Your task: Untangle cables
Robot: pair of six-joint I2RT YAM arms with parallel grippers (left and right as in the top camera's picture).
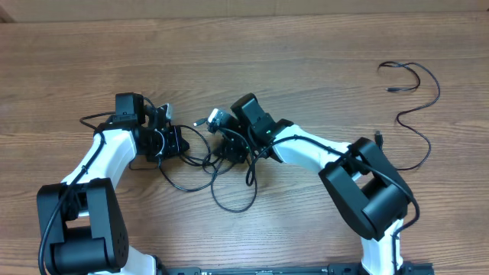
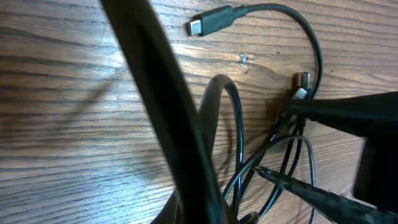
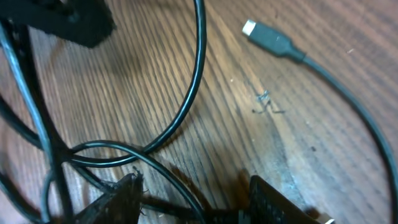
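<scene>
A tangle of thin black cables (image 1: pixel 208 163) lies on the wooden table between my two grippers, with one loop (image 1: pixel 234 205) trailing toward the front. My left gripper (image 1: pixel 170 141) is at the tangle's left end, shut on a cable (image 2: pixel 163 106) that rises close across the left wrist view; its fingers are hidden there. My right gripper (image 1: pixel 229 147) is at the tangle's right end. Its fingers (image 3: pixel 119 198) stand apart, and a cable strand (image 3: pixel 180 186) runs between them. A loose plug end (image 3: pixel 268 37) lies beyond on bare wood, also seen as a plug (image 2: pixel 210 22) in the left wrist view.
A separate thin black cable (image 1: pixel 428 95) snakes across the far right of the table, apart from the tangle. A silver-tipped plug (image 2: pixel 301 79) rests by dark gripper parts (image 2: pixel 354 112). Both white arms (image 1: pixel 306 149) reach in from the front edge.
</scene>
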